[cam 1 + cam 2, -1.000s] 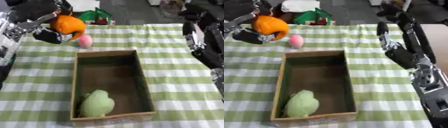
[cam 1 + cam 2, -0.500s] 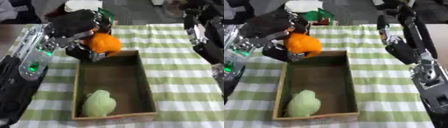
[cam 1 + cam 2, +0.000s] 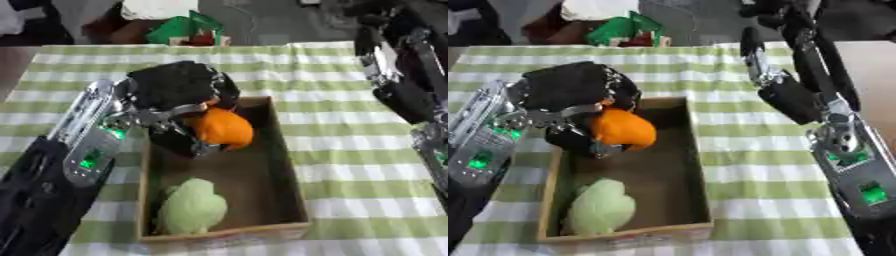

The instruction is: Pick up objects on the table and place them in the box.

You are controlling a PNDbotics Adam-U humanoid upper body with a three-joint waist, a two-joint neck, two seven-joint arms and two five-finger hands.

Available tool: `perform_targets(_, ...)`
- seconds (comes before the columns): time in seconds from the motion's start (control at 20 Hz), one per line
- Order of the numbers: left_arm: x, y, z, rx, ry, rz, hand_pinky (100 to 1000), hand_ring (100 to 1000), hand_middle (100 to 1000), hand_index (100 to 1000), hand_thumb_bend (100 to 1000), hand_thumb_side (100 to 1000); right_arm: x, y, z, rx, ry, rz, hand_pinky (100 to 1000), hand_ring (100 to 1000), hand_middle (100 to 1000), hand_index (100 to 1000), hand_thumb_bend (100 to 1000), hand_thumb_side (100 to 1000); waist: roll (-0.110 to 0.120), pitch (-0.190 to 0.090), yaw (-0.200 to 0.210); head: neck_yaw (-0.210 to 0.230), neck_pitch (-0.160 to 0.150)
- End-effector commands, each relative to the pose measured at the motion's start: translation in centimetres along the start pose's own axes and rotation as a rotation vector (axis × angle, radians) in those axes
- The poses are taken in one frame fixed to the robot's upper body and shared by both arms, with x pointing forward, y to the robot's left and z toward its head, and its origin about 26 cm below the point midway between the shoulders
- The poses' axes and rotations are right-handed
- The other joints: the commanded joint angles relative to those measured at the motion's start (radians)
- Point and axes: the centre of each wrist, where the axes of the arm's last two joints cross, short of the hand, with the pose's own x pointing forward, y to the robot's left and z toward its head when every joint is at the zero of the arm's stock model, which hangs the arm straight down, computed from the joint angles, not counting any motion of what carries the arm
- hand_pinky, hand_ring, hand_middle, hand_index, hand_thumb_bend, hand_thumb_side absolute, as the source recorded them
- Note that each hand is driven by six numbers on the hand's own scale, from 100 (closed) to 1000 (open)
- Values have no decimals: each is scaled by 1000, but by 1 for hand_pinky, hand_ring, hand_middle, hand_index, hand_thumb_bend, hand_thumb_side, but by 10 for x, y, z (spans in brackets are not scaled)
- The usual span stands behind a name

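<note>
Left hand (image 3: pixel 179 95), fingers curled round an orange (image 3: pixel 222 129), hangs over the wooden box's (image 3: pixel 293 185) far end; a pale green fruit (image 3: pixel 192 207) lies at its near end. Right hand (image 3: pixel 773 75) hovers beside the box, fingers straight, empty.

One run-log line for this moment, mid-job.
left robot hand: shut on orange fruit, over box | right robot hand: idle, raised right of box | in box: pale green object
</note>
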Motion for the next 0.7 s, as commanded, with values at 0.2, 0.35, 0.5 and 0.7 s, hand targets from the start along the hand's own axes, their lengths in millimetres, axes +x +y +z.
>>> perform_targets(0.2, -6, -10, -3, -206, 0, -68, 435, 587, 570, 704, 100, 200, 5, -5, -3, 0, -24, 19, 880, 982, 738, 925, 100, 780, -1, -16, -3, -1, -8)
perform_targets(0.35, -9, -15, -1, -288, 26, -90, 534, 703, 679, 805, 254, 656, 6, -5, -3, 0, -24, 18, 880, 982, 738, 924, 100, 780, -1, -17, -3, 2, -6)
perform_targets(0.5, -10, -13, 1, -349, 50, -121, 630, 801, 787, 904, 467, 903, 6, -4, -3, -2, -24, 14, 880, 982, 737, 924, 100, 781, -2, -19, -3, 5, -9)
perform_targets(0.7, -12, -5, 8, -328, 90, -142, 748, 868, 855, 980, 701, 1000, 5, -4, -3, -4, -20, 10, 881, 982, 736, 924, 100, 782, -1, -21, -3, 8, -12)
